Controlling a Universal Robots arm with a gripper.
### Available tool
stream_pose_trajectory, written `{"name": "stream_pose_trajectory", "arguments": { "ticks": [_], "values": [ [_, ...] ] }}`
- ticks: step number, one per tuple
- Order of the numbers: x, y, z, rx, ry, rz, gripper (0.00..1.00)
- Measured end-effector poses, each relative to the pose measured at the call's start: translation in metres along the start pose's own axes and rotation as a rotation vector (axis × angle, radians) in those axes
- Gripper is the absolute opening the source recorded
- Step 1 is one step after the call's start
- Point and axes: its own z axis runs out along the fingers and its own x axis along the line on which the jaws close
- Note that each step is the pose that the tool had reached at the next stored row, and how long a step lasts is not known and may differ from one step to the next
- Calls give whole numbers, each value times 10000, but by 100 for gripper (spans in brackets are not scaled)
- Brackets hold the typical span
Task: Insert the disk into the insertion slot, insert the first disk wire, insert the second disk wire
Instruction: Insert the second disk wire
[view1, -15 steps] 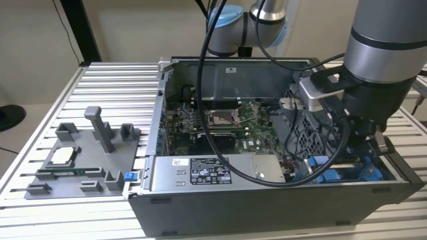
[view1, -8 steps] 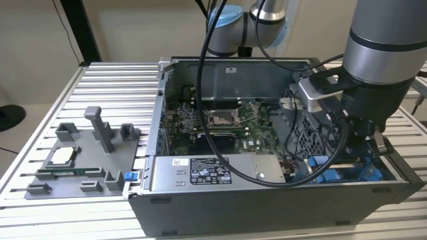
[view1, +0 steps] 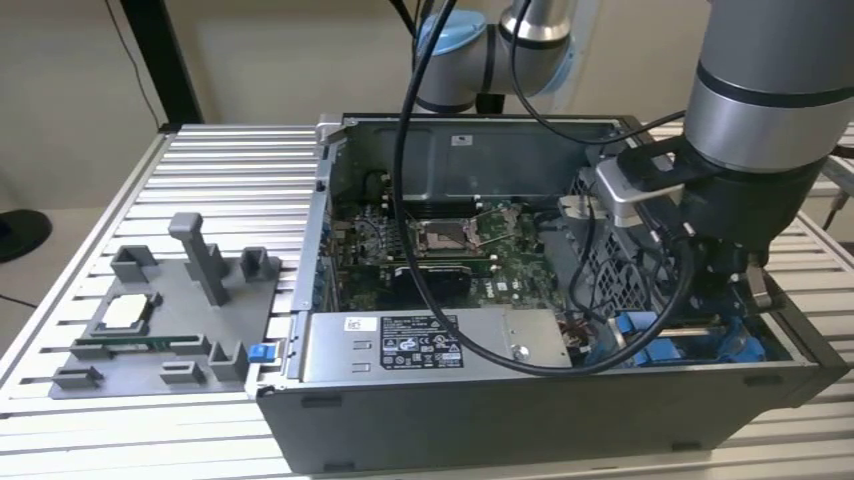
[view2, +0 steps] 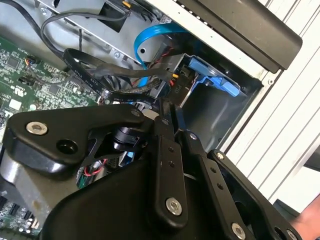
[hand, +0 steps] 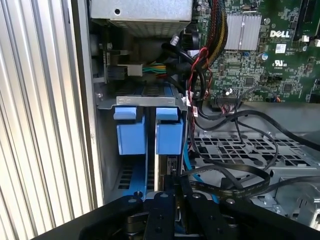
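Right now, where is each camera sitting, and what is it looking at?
Exterior view: off the arm, above the slatted table, looking down into the open computer case; the grey arm reaches into the case at the exterior view's right.
First wrist view: rides on the arm, looking past the claw at the insertion slot with blue tabs.
Second wrist view: also on the arm, looking over the black claw at the motherboard.
Both wrist views share the claw and a blue cable.

Even indoor light, case interior (view1: 441, 240) shadowed, soft exterior view, near gripper (view2: 170, 125) blurred
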Motion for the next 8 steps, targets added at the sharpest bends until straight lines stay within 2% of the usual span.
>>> {"name": "stream_pose_trajectory", "arguments": {
  "ticks": [8],
  "values": [
    [2, 20, 64, 0, 16, -3, 0]
  ]
}}
